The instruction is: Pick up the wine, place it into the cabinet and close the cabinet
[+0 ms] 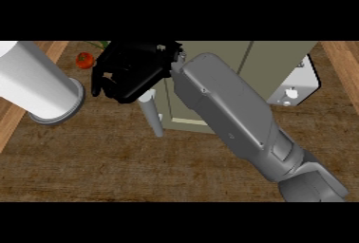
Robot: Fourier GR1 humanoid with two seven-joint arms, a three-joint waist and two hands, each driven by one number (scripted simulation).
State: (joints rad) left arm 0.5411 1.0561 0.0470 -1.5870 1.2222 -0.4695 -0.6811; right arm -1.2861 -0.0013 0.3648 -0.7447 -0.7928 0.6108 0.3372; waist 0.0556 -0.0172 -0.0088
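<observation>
The wine bottle is not showing anywhere that I can make out. The right hand [133,71] and its grey forearm [231,118] are covering much of the cabinet [259,59], so the bottle may be lying hidden behind them or inside. The black hand is hovering at the cabinet's left edge, seen from its back. I cannot tell how far open it is or whether it is holding anything. A thin pale grey bar [151,116] is sticking out from under it, and I cannot tell whether this is a door handle. The olive-green cabinet is being cut off at the top. The brown wood-grained desk [105,161] is carrying a white cylinder [35,80] at the left, a tomato [84,60] near the hand, and a white box [298,85] beside the cabinet's right side.
</observation>
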